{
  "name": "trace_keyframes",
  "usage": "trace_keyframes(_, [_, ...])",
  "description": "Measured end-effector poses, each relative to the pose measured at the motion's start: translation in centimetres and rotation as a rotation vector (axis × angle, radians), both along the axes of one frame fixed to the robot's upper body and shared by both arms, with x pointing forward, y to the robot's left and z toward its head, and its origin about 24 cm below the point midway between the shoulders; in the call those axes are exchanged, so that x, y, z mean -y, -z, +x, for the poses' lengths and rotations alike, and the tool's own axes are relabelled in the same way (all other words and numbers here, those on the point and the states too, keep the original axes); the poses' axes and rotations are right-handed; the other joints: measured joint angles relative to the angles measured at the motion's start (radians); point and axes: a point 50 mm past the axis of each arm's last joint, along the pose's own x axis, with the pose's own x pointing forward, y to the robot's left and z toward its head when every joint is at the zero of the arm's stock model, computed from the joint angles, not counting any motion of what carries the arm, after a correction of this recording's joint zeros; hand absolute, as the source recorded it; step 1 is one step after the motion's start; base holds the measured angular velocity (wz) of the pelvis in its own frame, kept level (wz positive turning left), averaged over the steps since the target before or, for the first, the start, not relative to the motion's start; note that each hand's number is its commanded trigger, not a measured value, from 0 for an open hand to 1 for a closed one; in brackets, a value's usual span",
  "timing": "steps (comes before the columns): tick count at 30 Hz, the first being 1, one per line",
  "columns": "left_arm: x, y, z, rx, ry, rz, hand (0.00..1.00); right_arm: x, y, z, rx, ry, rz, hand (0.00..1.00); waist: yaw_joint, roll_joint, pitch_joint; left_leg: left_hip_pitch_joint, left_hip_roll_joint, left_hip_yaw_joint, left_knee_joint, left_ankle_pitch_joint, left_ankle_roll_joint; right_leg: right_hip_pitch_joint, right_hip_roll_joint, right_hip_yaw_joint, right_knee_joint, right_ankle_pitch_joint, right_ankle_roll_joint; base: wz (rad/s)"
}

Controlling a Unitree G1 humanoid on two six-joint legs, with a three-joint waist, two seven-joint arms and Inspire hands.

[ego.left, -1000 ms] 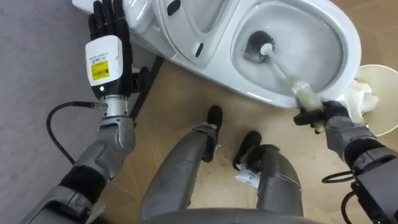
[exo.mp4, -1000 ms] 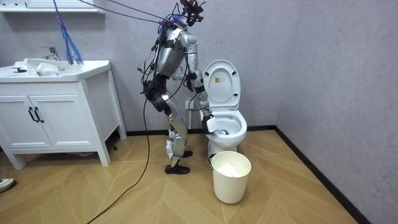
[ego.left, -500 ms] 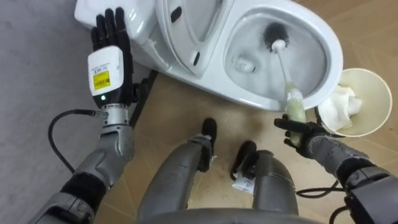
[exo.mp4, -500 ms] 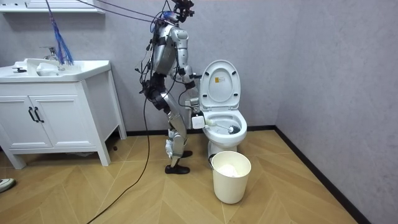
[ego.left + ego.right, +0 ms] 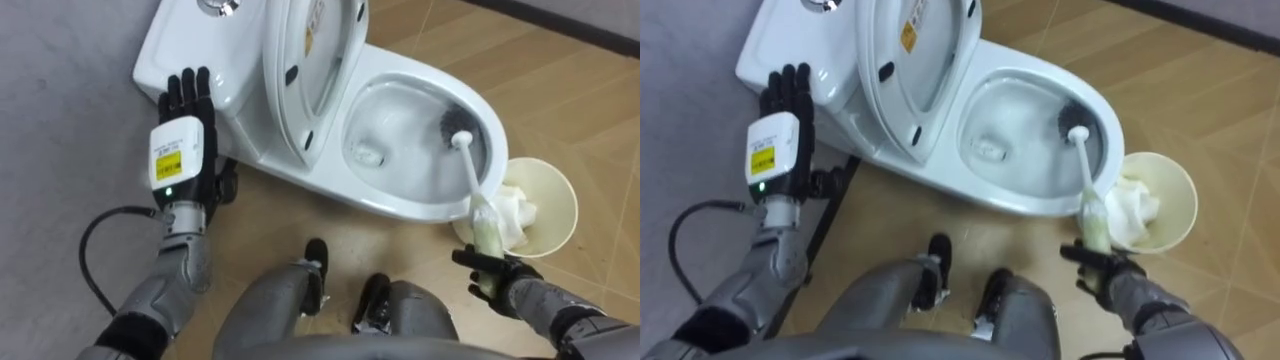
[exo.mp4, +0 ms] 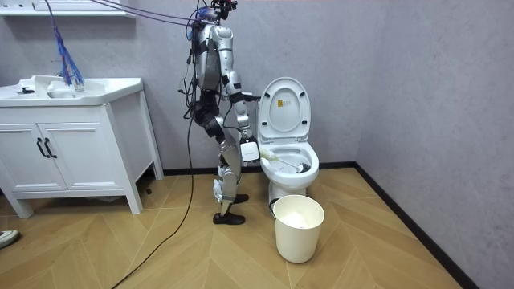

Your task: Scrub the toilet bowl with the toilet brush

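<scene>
wood floor [image 5: 565,90] under white toilet [image 5: 250,150]

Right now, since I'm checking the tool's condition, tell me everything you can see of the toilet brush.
The toilet brush has a dark bristle head, a white collar, a thin white shaft and a pale greenish handle that looks like plastic. It slants with its head inside the toilet bowl, bristles against the inner wall on the robot's right. The shaft crosses the rim, and the right hand is curled round the handle's lower end.
</scene>
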Motion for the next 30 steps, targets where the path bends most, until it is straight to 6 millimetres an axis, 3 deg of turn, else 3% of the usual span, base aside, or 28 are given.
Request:
trace_keyframes(9, [-0.9, 0.9, -1.1, -0.063, 0.001, -0.054, 0.0, 0.9, -0.1, -0.6, -0.06, -0.136, -0.147, 1.0, 0.011, -0.021, -0.0069, 0.09, 0.001, 0.005, -0.03, -0.009, 0.004, 0.089, 0.013, 0.016, -0.051, 0.009, 0.011, -0.03])
trace_keyframes(14, [-2.4, 1.9, -3.5, -0.105, -0.066, -0.106, 0.0, 1.4, 0.2, -2.7, -0.097, -0.205, -0.227, 1.0, 0.013, -0.034, -0.0164, 0.176, 0.001, 0.024, -0.08, -0.01, 0.0, 0.159, 0.021, 0.039, -0.097, 0.013, 0.015, -0.14])
trace_keyframes(16, [-3.8, 2.5, -5.4, -0.137, -0.137, -0.125, 0.0, 1.8, 0.2, -4.0, -0.103, -0.241, -0.263, 1.0, 0.012, -0.034, -0.0277, 0.226, 0.006, 0.035, -0.112, -0.012, -0.003, 0.209, 0.035, 0.049, -0.142, 0.023, 0.014, -0.22])
trace_keyframes(18, [-5.2, 3.0, -6.7, -0.165, -0.242, -0.151, 0.0, 1.9, 0.2, -4.7, -0.111, -0.274, -0.294, 1.0, 0.006, -0.038, -0.0288, 0.256, 0.009, 0.036, -0.129, -0.016, -0.008, 0.243, 0.042, 0.049, -0.172, 0.029, 0.019, -0.08])
trace_keyframes(22, [-8.5, 4.2, -10.8, -0.231, -0.528, -0.231, 0.0, 2.4, -0.3, -4.8, -0.081, -0.35, -0.385, 1.0, 0.01, -0.052, -0.0211, 0.292, 0.014, 0.046, -0.148, -0.02, -0.014, 0.274, 0.051, 0.067, -0.192, 0.031, 0.007, -0.08])
trace_keyframes(25, [-9.0, 5.0, -13.8, -0.273, -0.697, -0.329, 0.0, 2.6, -0.6, -5.1, -0.049, -0.368, -0.442, 1.0, 0.007, -0.049, -0.021, 0.338, 0.013, 0.046, -0.174, -0.023, -0.017, 0.328, 0.058, 0.064, -0.235, 0.035, 0.008, -0.02])
trace_keyframes(29, [-9.0, 5.6, -15.1, -0.287, -0.814, -0.422, 0.0, 3.5, -2.1, -3.5, 0.088, -0.245, -0.548, 1.0, 0.007, -0.051, -0.0203, 0.361, 0.012, 0.042, -0.176, -0.035, -0.022, 0.356, 0.063, 0.061, -0.251, 0.031, 0.008, 0.01])
trace_keyframes(30, [-9.1, 5.7, -15.4, -0.289, -0.83, -0.437, 0.0, 3.8, -2.7, -2.7, 0.137, -0.211, -0.584, 1.0, 0.006, -0.06, -0.0168, 0.367, 0.013, 0.039, -0.177, -0.038, -0.025, 0.367, 0.064, 0.06, -0.257, 0.03, 0.007, 0.06])
